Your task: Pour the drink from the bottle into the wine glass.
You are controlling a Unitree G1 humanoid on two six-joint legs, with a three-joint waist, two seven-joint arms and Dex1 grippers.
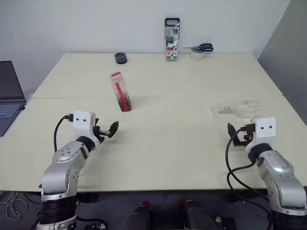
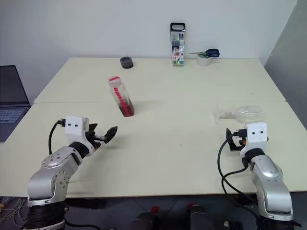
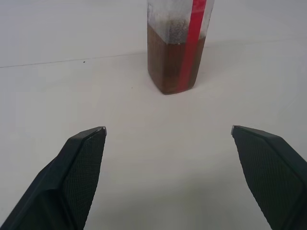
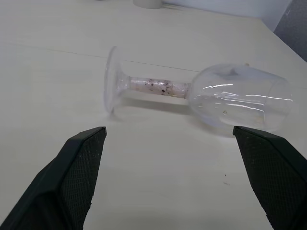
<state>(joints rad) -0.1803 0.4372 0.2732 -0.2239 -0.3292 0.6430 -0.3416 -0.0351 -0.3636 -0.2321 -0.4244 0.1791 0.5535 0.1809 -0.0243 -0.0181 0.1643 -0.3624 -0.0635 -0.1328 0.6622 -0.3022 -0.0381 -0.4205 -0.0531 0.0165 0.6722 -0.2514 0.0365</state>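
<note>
- The left gripper (image 1: 111, 129) is hovering over the table (image 1: 168, 143) with its fingers spread wide, holding and touching nothing.
- The right gripper (image 2: 232, 142) is likewise standing fully spread and empty, pointing towards the wine glass (image 4: 206, 96) just ahead of it.
- The bottle (image 1: 121, 91) is standing upright on the table beyond the left gripper, apart from it, whitish cap with red tape across it on top, red label strip running down its side.
- The drink (image 3: 168, 67) is filling roughly the lower half of the bottle, amber-brown.
- The wine glass is lying on its side near the table's right edge, foot towards the centre, bowl towards the edge, and so is not yet ready to receive liquid.
- Handling judgement, bottle: light, thin plastic, likely yielding under pressure; the mid-body across its flatter faces is offering the best hold. The cap appears to be on and would need removing before pouring.
- Handling judgement, glass: rigid, smooth, fragile and free to roll; the stem near the bowl is appearing the safest place to grip for righting it.
- A marker pack (image 1: 171, 39), scissors (image 1: 201, 47), tape roll (image 1: 121, 58) and laptop (image 1: 9, 96) are sitting well clear.
</note>
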